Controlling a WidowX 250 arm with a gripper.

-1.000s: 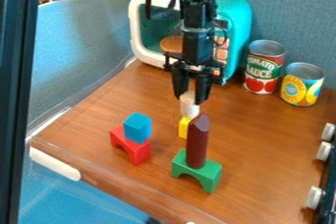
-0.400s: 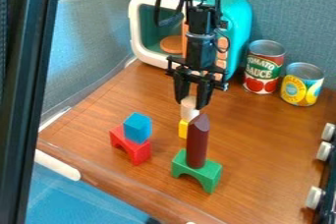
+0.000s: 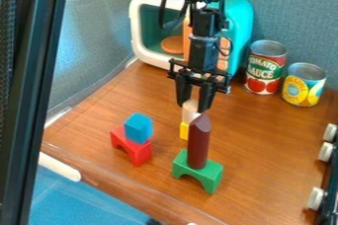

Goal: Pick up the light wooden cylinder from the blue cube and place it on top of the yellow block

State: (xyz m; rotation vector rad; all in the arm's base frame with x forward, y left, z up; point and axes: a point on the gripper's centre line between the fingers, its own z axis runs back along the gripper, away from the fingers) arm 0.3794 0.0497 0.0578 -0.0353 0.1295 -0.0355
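Here, the black gripper (image 3: 192,108) is beyond the green arch block (image 3: 211,177), its fingers closed about the white cylinder (image 3: 190,110), one at either side. That cylinder is upright, farther back than the green arch block and a little to its left in the camera view. Below it shows one yellow block (image 3: 184,130), also behind the green arch block; whether the two touch cannot be told.

Six toy blocks can be counted, two of them arches. One maroon column (image 3: 199,145) with a pointed top stands upright on the green arch block. To the left of the green arch block is the red arch block (image 3: 140,155), carrying one blue cube (image 3: 138,128).

Two cans stand upright, well behind the green arch block and to its right. The red can (image 3: 264,83) has a green label band with pale lettering above pictured tomatoes; the yellow can (image 3: 295,89), just beside it, bears a round emblem with writing. Behind the green arch block, at the back of the wooden surface (image 3: 251,130), sits one teal toy oven (image 3: 239,14) with a white frame. Three white knobs (image 3: 325,152) line the right edge, right of the green arch block.
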